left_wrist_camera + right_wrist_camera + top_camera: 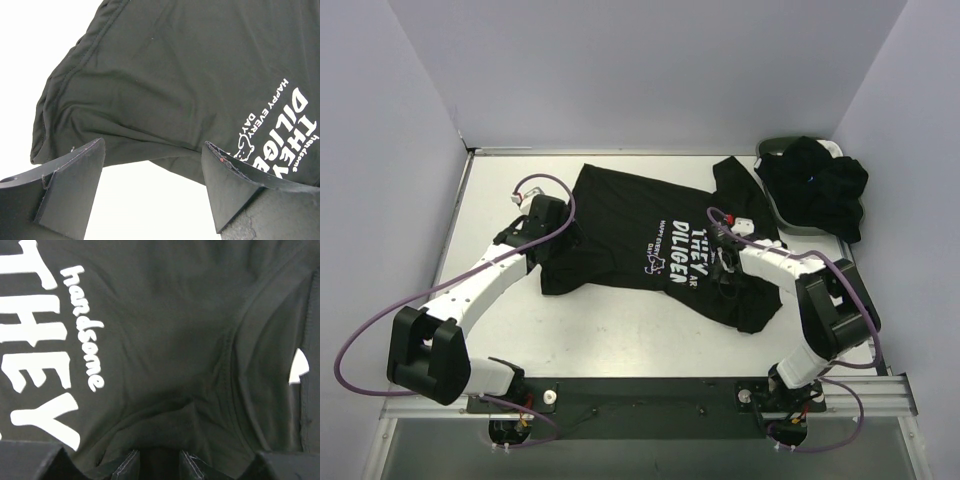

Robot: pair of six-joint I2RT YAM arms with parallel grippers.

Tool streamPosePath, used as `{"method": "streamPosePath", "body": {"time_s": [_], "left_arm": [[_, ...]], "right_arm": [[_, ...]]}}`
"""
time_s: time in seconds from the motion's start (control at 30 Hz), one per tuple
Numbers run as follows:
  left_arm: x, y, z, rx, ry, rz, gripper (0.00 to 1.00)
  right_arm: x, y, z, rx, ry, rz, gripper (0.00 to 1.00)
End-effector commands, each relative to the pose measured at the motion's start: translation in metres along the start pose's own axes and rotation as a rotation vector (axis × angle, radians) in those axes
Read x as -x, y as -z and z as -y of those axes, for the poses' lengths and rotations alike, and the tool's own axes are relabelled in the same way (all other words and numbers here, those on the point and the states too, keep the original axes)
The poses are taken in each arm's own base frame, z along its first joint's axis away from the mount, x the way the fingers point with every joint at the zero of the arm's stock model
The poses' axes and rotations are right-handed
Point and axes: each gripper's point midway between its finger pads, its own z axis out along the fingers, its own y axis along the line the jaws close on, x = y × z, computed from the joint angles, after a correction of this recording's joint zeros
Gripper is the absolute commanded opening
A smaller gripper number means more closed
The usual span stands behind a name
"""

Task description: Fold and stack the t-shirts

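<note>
A black t-shirt (630, 225) with white lettering lies spread on the table, crumpled at its left and near edges. My left gripper (548, 228) sits at the shirt's left edge. In the left wrist view it (152, 150) is open and empty over bare table, with the shirt's hem (175, 75) just beyond the fingertips. My right gripper (725, 245) rests on the shirt's right part beside the lettering. In the right wrist view it (159, 460) is nearly closed, pinching a raised fold of the black cloth (165, 315). I see no white garment clearly.
A dark oval basket (775, 148) stands at the back right corner, with a pile of black clothes (820, 185) spilling over its rim. Grey walls close the table on the left, back and right. A metal rail (880, 385) runs along the near edge.
</note>
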Motion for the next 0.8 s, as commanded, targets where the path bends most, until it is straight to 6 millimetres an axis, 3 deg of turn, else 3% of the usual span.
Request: {"method": "streamPosePath", "body": {"time_s": [0.0,0.1,0.13,0.27,0.37,0.47,0.53,0.67,0.77], "left_arm": [[0.012,0.004,0.001,-0.004,0.000,0.036,0.87],[0.014,0.004,-0.001,0.000,0.000,0.038,0.87],[0.014,0.003,-0.002,0.002,0.002,0.039,0.87],[0.013,0.001,-0.004,0.008,0.000,0.037,0.87],[0.010,-0.002,-0.004,0.007,0.000,0.030,0.87],[0.007,-0.005,-0.005,0.008,0.000,0.025,0.87],[0.005,-0.007,-0.006,0.009,-0.001,0.020,0.87],[0.001,-0.011,-0.006,0.003,0.001,0.009,0.87],[0.000,-0.009,-0.002,-0.009,-0.003,0.009,0.87]], "right_arm": [[0.012,-0.006,-0.008,0.003,0.005,0.006,0.36],[0.010,-0.009,-0.010,0.000,0.009,-0.001,0.13],[0.011,-0.009,-0.010,0.001,0.008,0.002,0.00],[0.014,-0.003,-0.005,-0.010,0.013,0.019,0.00],[0.024,0.016,0.002,-0.022,0.031,0.065,0.00],[0.044,0.062,0.013,-0.015,0.027,0.185,0.00],[0.044,0.086,0.014,0.000,0.054,0.237,0.00],[0.024,0.136,0.035,0.045,0.076,0.299,0.00],[-0.003,0.151,0.047,0.090,0.066,0.304,0.00]]}}
